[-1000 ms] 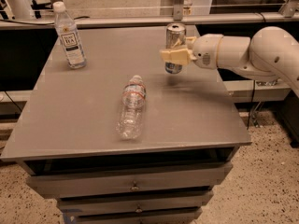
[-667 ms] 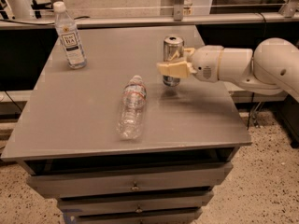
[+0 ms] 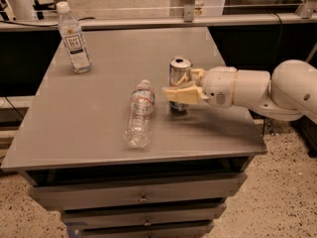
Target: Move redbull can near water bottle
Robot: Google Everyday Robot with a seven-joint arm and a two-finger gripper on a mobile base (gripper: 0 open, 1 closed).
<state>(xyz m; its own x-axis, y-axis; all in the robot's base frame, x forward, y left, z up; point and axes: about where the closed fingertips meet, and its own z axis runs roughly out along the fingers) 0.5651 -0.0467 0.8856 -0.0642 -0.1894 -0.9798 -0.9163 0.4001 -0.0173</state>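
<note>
The redbull can (image 3: 179, 72) stands upright near the middle right of the grey table (image 3: 94, 133), between the tan fingers (image 3: 181, 94) of my gripper (image 3: 182, 86). The white arm reaches in from the right. The gripper is opening around the can, which hides the can's lower half. The water bottle (image 3: 139, 114) is clear ribbed plastic with a red-and-blue band near its neck. It lies on its side just left of the can, cap pointing away, a small gap between them.
A white-capped bottle with a large white-and-dark label (image 3: 74, 38) stands upright at the table's far left corner. The table has drawers (image 3: 143, 198) below its front edge. A metal rail (image 3: 148, 20) runs behind the table.
My gripper has carried the redbull can from the far right part of the table toward the front and left, ending right beside the lying water bottle.
</note>
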